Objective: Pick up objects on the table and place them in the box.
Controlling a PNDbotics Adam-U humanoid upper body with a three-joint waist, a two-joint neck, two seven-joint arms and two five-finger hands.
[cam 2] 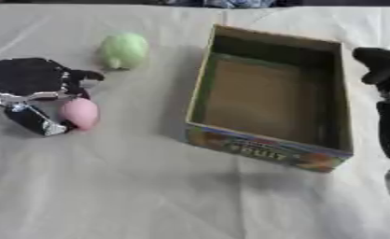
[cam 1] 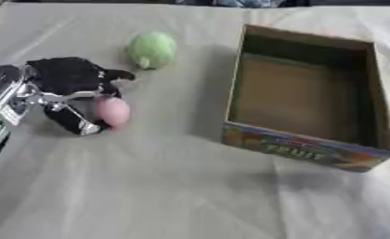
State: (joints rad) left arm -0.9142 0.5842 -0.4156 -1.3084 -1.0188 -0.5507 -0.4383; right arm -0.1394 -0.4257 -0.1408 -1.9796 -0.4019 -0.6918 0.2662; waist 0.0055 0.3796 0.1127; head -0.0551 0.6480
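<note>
A pink egg-shaped object (cam 1: 113, 112) lies on the cloth at the left. My left hand (cam 1: 66, 77) is over it, thumb (cam 1: 74, 122) on its near-left side and fingers curled against its top, pinching it. A pale green round object (cam 1: 152, 48) sits farther back, just beyond the hand and apart from it. The open cardboard box (cam 1: 304, 150), with a colourful printed front wall, stands right of centre and looks empty. My right hand (cam 2: 384, 67) hangs beside the box's right wall with relaxed fingers, holding nothing.
A light wrinkled cloth (cam 1: 149, 186) covers the whole table. Wide bare cloth lies in front of the box and the hand. The table's far edge runs along the top of the views, with something blue-grey (cam 1: 247, 3) beyond it.
</note>
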